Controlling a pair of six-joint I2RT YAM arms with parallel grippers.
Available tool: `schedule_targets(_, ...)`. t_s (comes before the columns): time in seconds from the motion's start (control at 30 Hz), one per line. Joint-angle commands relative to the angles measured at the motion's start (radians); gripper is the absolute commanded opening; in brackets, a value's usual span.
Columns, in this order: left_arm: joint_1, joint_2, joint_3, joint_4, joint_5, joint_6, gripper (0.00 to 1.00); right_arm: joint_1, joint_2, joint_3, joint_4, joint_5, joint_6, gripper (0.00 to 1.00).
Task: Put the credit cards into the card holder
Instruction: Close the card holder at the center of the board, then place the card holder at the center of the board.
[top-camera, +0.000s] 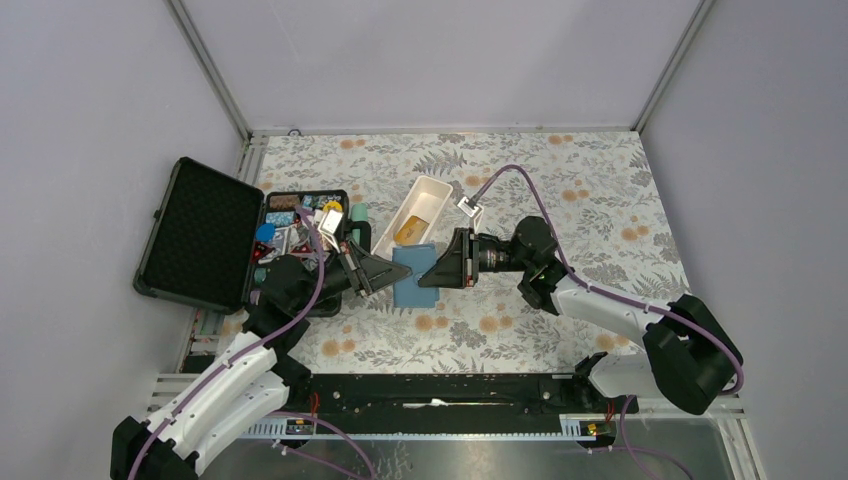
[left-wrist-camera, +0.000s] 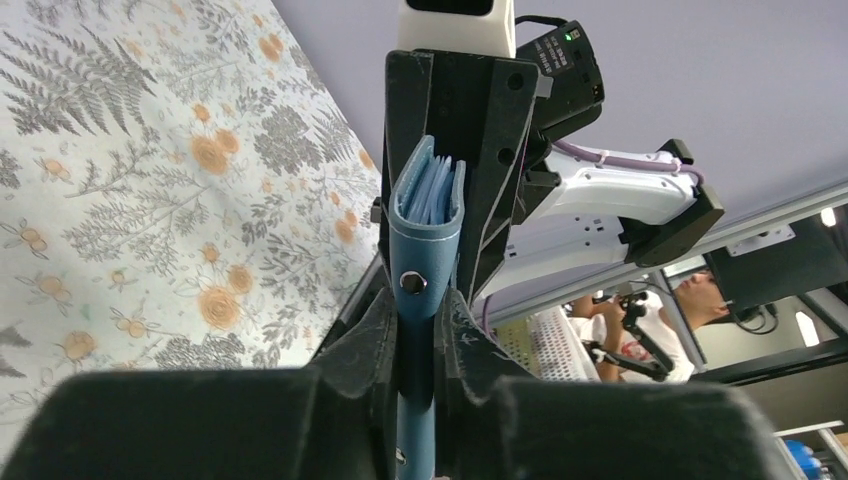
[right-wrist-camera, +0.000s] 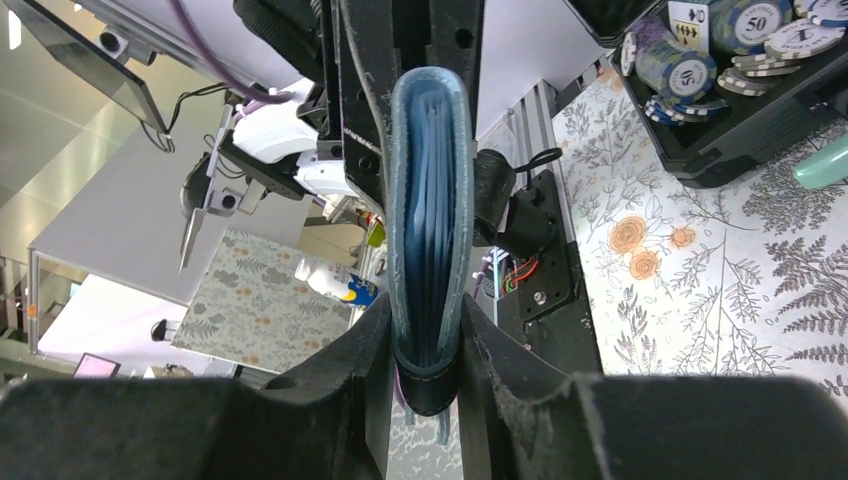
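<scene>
Both close narrowly on the card holder (top-camera: 415, 277), left gripper (top-camera: 386, 273) and right gripper (top-camera: 438, 266) at opposite ends, just beside the white tray (top-camera: 432, 186). A golden-orange card (top-camera: 410, 229) lies in that tray; fetching it probably requires one gripper to let go.

The table (top-camera: 600, 190) is covered by a cloth printed with grey ferns and orange flowers. At nine o'clock an open black foam-lined case (top-camera: 200, 235) sits at the left edge, its base full of poker chips (right-wrist-camera: 680, 72). Just off centre toward eleven o'clock a long white tray (top-camera: 430, 183) lies slantwise, with a golden-orange credit card (top-camera: 411, 229) inside. A small teal object (top-camera: 358, 214) lies between case and tray.
</scene>
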Motion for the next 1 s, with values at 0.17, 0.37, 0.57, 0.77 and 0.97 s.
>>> schedule_targets(0.17, 0.003, -0.044, 0.016, 0.05, -0.021, 0.01, 0.0, -0.002, -0.083, 0.02, -0.056, 0.096, -0.041, 0.6)
schedule_targets(0.37, 0.003, -0.056, 0.005, 0.05, -0.03, 0.003, 0.0, -0.007, -0.108, 0.001, -0.046, 0.127, -0.032, 0.63)
schedule_targets(0.57, 0.004, -0.044, -0.001, 0.061, -0.029, -0.005, 0.0, -0.006, -0.065, -0.008, 0.067, 0.106, 0.039, 0.5)
schedule_targets(0.77, 0.004, -0.026, 0.005, 0.034, -0.038, 0.011, 0.2, -0.009, -0.042, -0.014, 0.07, 0.111, 0.055, 0.02)
schedule_targets(0.97, 0.024, -0.03, 0.079, -0.21, -0.102, 0.166, 0.95, -0.081, -0.107, -0.009, -0.22, 0.225, -0.047, 0.0)
